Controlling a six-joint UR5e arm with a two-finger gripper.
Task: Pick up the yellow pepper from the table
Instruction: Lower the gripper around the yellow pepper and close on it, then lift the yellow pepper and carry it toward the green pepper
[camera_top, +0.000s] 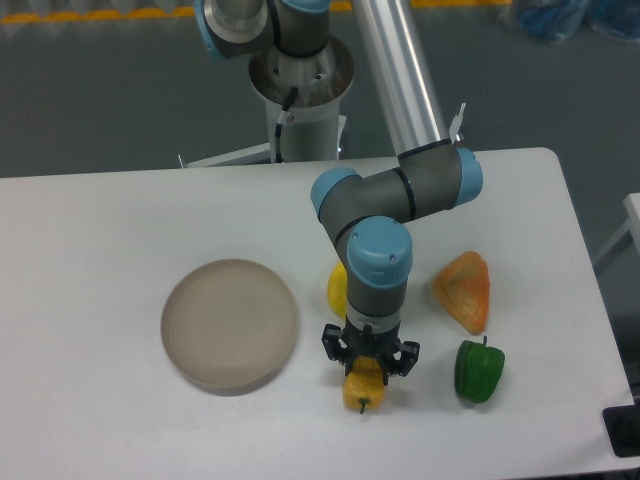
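The yellow pepper (364, 388) lies on the white table (100, 230) near the front edge, its dark stem pointing toward the camera. My gripper (366, 366) points straight down over it. The black fingers stand either side of the pepper's upper part, still spread apart. The wrist hides the pepper's far end. The pepper rests on the table.
A round greyish plate (230, 323) sits to the left. A yellow banana (338, 285) lies partly behind the wrist. An orange triangular piece (463, 290) and a green pepper (479, 371) lie to the right, the green pepper close to the gripper.
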